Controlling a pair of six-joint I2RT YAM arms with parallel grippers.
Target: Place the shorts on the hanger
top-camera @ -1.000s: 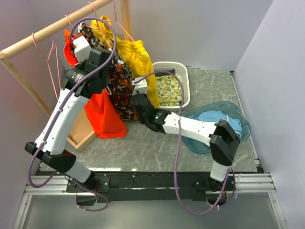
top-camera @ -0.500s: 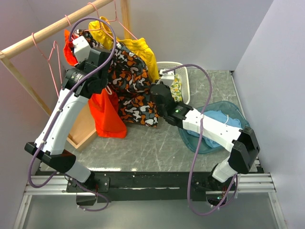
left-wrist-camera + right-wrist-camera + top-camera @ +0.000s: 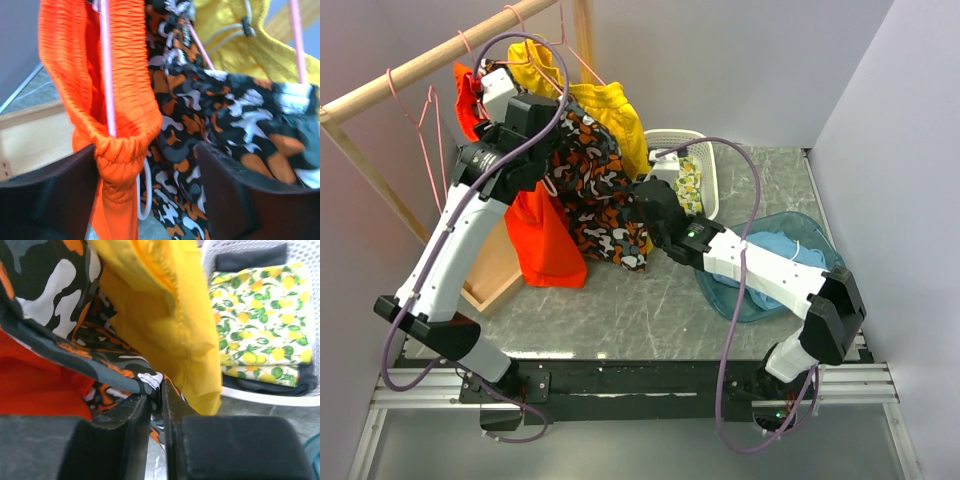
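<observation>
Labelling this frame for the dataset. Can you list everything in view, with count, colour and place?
shorts: 1, orange-red, hanging under the rail, left
hanger: 1, pink wire, against the orange waistband
empty hanger: 1, pink, far left on the rail
camouflage shorts: 1, orange-black-white, hanging mid-rail
yellow shorts: 1, yellow, basket side of the camouflage pair
rail: 1, wood, top left
basket: 1, white, back of table
lemon-print cloth: 1, in the basket
tray: 1, teal, right
light blue cloth: 1, in the tray
table: 1, grey marble
left gripper: open, astride the orange waistband
right gripper: shut on the camouflage hem
</observation>
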